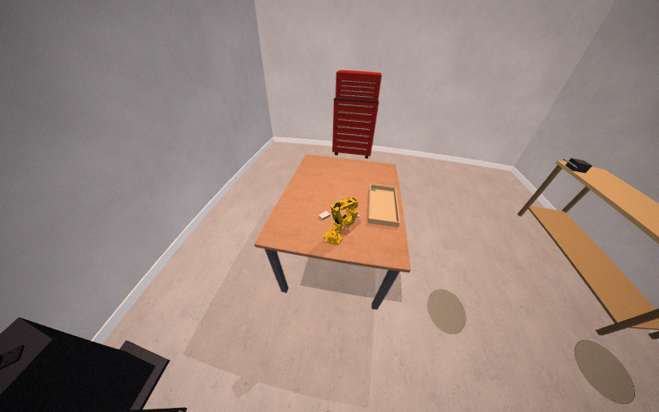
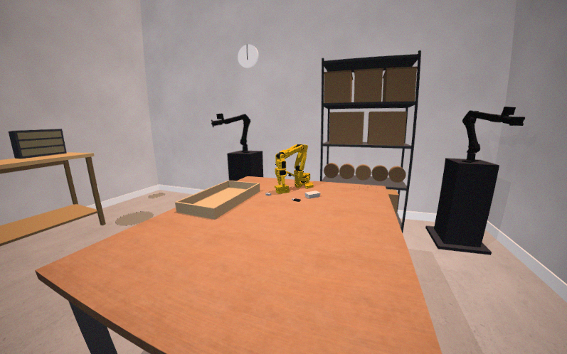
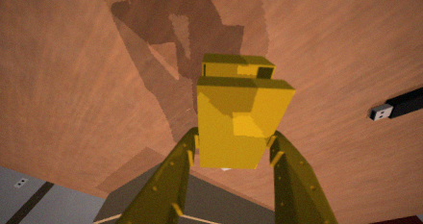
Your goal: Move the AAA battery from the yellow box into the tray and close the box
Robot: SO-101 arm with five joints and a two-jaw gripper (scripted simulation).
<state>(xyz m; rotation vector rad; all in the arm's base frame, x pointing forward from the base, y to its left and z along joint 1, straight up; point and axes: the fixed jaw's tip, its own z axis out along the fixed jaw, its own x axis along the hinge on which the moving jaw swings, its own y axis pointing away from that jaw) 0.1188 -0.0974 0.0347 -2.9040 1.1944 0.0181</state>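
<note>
In the wrist view my gripper (image 3: 236,151) is shut on a yellow box part (image 3: 242,122) and holds it above the table. A second, smaller yellow part (image 3: 237,66) lies on the table right under it; I cannot tell which is the lid and which is the base. In the top view the arm (image 1: 341,217) stands left of the tan tray (image 1: 384,204). A small green thing lies in the tray's far corner; it is too small to name. In the exterior view the gripper end (image 2: 282,185) hangs low, right of the tray (image 2: 217,200).
A black USB stick (image 3: 396,106) lies on the table to the right of the held part, and it also shows in the exterior view (image 2: 295,200). A white box (image 2: 312,194) sits near the arm, also seen in the top view (image 1: 324,215). A small grey item (image 2: 267,193) lies by the tray.
</note>
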